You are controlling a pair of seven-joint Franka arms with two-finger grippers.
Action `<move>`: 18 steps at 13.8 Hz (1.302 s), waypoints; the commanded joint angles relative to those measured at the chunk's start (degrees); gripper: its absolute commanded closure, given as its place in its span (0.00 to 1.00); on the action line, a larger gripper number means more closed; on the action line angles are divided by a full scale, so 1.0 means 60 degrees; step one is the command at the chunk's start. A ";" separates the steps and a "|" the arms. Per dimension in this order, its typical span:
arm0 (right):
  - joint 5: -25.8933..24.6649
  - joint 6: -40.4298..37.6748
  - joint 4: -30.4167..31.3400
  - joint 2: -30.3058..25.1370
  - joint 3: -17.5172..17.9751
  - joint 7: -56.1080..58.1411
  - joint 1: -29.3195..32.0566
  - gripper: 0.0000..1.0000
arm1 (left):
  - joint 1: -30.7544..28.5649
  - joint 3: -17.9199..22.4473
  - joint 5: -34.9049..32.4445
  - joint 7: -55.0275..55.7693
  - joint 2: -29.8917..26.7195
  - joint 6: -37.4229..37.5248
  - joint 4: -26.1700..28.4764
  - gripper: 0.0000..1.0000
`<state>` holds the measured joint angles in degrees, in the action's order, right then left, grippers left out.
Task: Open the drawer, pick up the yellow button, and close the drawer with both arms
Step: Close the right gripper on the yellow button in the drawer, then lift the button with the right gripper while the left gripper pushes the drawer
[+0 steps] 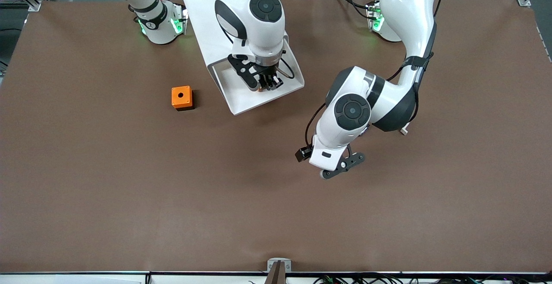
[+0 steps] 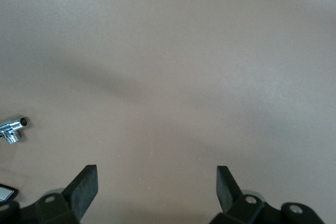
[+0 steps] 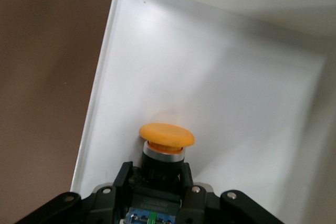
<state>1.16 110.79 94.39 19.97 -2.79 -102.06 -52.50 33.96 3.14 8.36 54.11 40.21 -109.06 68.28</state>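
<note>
1. I am seeing the drawer (image 1: 241, 98) standing pulled out from the white cabinet (image 1: 202, 8), toward the front camera, with its white tray floor showing.
2. I am watching the right gripper (image 1: 267, 83) reaching down inside the open drawer, its fingers (image 3: 123, 179) closing tight on the black body of the button (image 3: 165, 142).
3. In the right wrist view the button's round orange cap is sticking out past the fingertips, with a silver ring just under it and a bit of blue showing between the fingers.
4. The button is sitting within the drawer, close to the drawer's front wall; I cannot tell whether it is resting on the floor or hanging just above it.
5. I am seeing the left gripper (image 1: 343, 165) hanging over bare brown table (image 1: 129, 189), well apart from the cabinet, with its two fingers (image 2: 84, 190) spread wide and nothing between them; that arm is waiting.
6. An orange cube (image 1: 182, 98) with a hole in its top is sitting on the table beside the drawer, toward the right arm's end.
</note>
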 commanded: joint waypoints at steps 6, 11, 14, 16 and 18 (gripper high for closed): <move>0.0612 -0.1629 -0.0935 -0.0047 -0.0091 0.2575 0.1101 1.00 | 0.0199 -0.0026 -0.0237 0.0151 -0.0139 -0.0133 0.0265 0.01; 0.0612 -0.2497 -0.0980 -0.0515 -0.0121 0.5460 0.2725 1.00 | 0.0931 -0.0026 -0.0237 0.0660 -0.0110 -0.0133 0.0382 0.01; 0.0598 -0.2878 -0.0937 -0.0707 -0.0121 0.7452 0.3839 1.00 | 0.1443 -0.0026 -0.0237 0.1146 -0.0109 -0.0046 0.0382 0.01; 0.0525 -0.2967 -0.0820 -0.0751 -0.0135 0.8829 0.4557 1.00 | 0.1926 0.0003 -0.0237 0.1410 -0.0109 0.0013 0.0397 0.01; 0.0451 -0.2909 -0.0499 -0.0809 -0.0150 0.9958 0.5216 1.00 | 0.2205 0.0003 -0.0237 0.1702 -0.0197 0.0072 0.0368 0.01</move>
<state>3.76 93.16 88.76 16.62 -4.57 -47.65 -24.51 45.59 2.90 8.36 62.39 40.27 -109.03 69.77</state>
